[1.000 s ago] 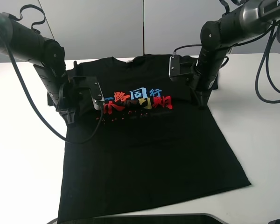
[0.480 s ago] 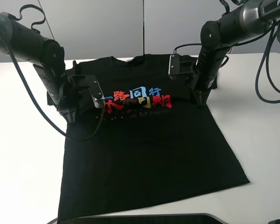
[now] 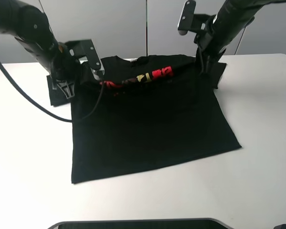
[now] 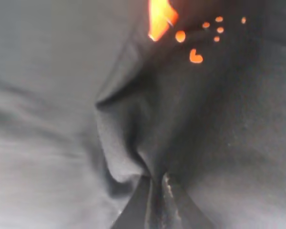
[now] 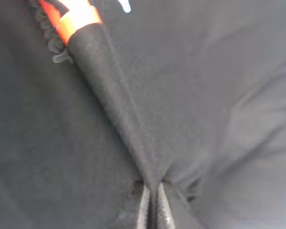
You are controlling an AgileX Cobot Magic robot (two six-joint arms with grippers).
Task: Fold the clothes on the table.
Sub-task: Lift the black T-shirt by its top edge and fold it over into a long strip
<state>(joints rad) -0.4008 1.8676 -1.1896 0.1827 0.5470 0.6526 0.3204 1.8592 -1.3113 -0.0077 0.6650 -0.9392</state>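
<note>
T-shirt (image 3: pixel 148 129) on tabletop (image 3: pixel 257 181), chest pinched up by left pincer (image 4: pixel 155 188) and right pincer (image 5: pixel 152 191); seemingly being lifted, moving up and away from hem.

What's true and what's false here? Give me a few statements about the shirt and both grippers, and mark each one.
1. The left gripper and the right gripper are both shut on the T-shirt. True.
2. The printed characters lie flat and fully readable. False: the cloth is pinched up there, so the print is bunched into a narrow band.
3. The hem hangs over the near edge of the table. False: it lies on the table, with white surface showing in front of it.
4. The collar is at the far end of the shirt in the high view. True.
</note>
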